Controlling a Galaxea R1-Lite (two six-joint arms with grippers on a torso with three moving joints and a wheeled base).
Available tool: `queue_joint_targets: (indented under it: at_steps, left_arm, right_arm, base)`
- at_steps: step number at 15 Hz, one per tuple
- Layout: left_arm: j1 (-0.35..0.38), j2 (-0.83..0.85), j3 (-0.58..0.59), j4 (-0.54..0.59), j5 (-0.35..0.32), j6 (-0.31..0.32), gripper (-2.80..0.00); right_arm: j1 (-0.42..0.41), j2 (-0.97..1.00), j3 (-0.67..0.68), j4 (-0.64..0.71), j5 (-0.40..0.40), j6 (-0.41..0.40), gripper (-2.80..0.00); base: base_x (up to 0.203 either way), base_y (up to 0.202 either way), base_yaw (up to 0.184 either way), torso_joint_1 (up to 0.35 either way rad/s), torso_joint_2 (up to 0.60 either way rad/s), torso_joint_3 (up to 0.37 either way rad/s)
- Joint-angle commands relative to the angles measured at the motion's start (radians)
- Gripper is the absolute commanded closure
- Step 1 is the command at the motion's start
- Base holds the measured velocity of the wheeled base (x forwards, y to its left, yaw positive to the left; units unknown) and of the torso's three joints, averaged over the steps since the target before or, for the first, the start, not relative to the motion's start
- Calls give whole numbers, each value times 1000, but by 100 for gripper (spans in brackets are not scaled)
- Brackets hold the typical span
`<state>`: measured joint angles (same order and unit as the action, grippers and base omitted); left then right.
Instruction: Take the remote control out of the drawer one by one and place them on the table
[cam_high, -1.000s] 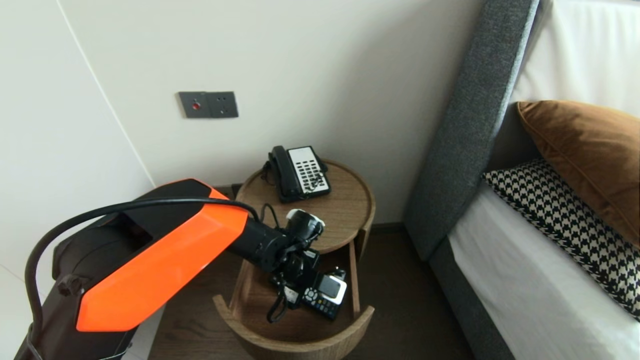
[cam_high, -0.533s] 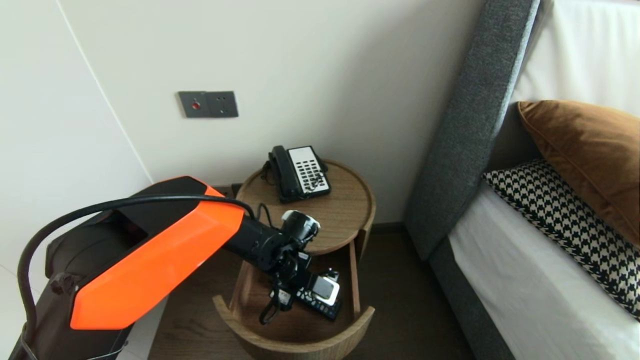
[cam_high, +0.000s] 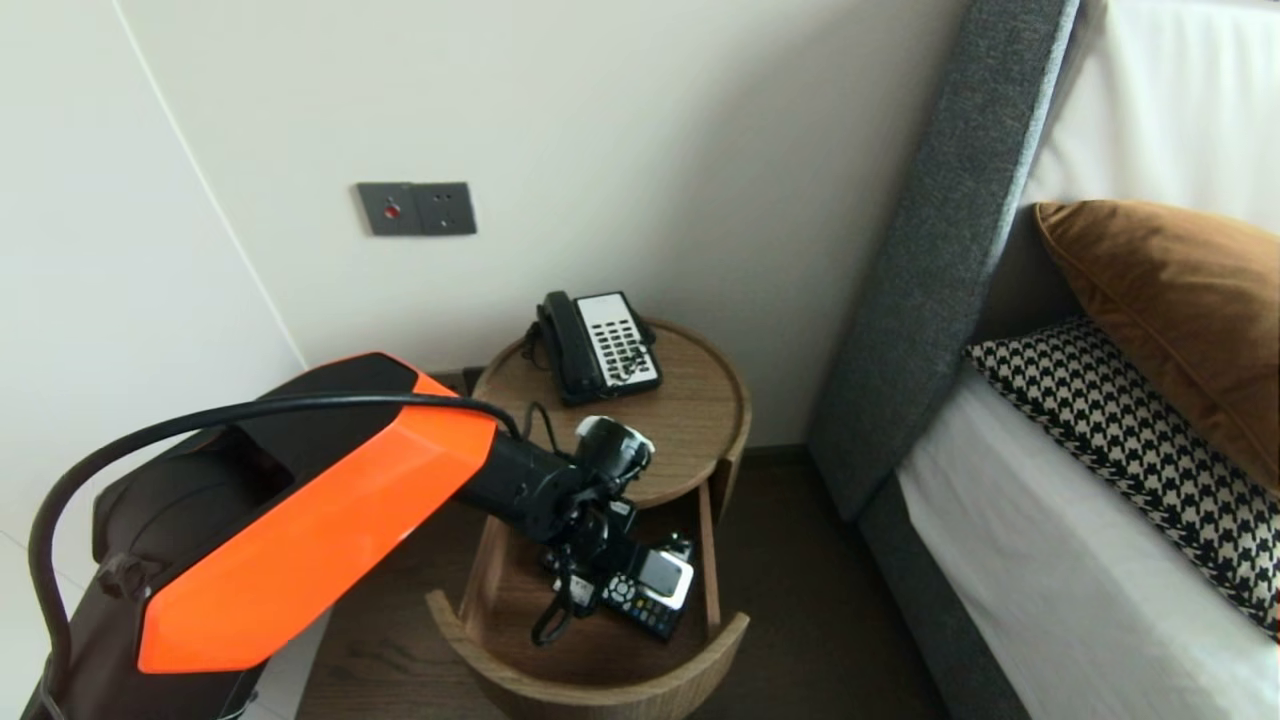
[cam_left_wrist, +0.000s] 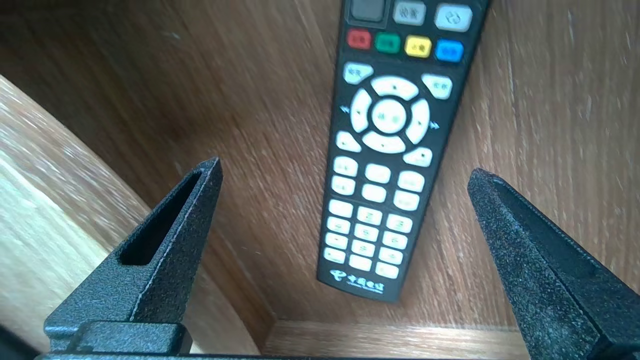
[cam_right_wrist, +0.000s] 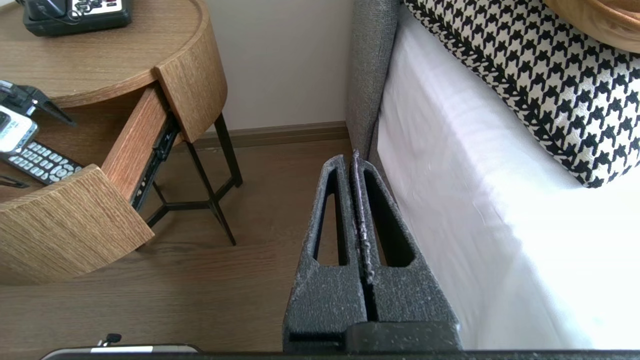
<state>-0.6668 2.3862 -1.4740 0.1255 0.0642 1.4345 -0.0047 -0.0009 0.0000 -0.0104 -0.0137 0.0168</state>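
The left gripper (cam_left_wrist: 345, 167) hung over the pulled-out, curved-front wooden drawer (cam_high: 470, 640) of the small round wooden bedside table (cam_high: 690, 410), pointing down into it. Its two black textured fingers (cam_left_wrist: 175, 240) stood spread wide with nothing pinched between them. The slim black remote control with white keys and a row of coloured buttons (cam_left_wrist: 387, 150) lay flat on the drawer's floor beneath the gap, keys up, clear of both fingers. In the head view the remote sat toward the right side of the drawer, near its side wall, and one end of it lay close to a corner of the drawer. A black desk telephone with a white keypad (cam_high: 600, 345) stood on the tabletop toward the wall, well apart from the gripper. A dark grey switch plate (cam_high: 416, 209) sat on the wall above the table. The right gripper (cam_right_wrist: 351, 160) was parked low above the brown wooden floor (cam_right_wrist: 225, 280), just beside the white-sheeted bed (cam_right_wrist: 450, 175), with its jaws pressed together and holding nothing. A black-and-white houndstooth pillow (cam_high: 1130, 440) and a rust-brown cushion (cam_high: 1180, 300) lay on the bed against the grey fabric headboard (cam_high: 930, 250).
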Motion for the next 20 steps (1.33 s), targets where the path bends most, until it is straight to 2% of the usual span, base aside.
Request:
queue_joint_targets:
  at_steps: [1, 6, 14, 20]
  left_arm:
    - [-13, 5, 0, 11, 0, 7, -280]
    - [-14, -14, 8, 108, -9, 7, -280]
    - [-20, 26, -4, 124, -3, 26, -280]
    - [-30, 81, -71, 128, 19, 57, -280]
  right_arm:
    - [0, -8, 5, 0, 0, 0, 0]
    - [0, -8, 5, 0, 0, 0, 0]
    - [0, -8, 5, 0, 0, 0, 0]
    - [0, -8, 5, 0, 0, 0, 0]
  base:
    - [0, 0, 0, 0, 0, 0]
    - [0, 0, 0, 0, 0, 0]
    - [0, 0, 0, 0, 0, 0]
    - [0, 0, 0, 0, 0, 0]
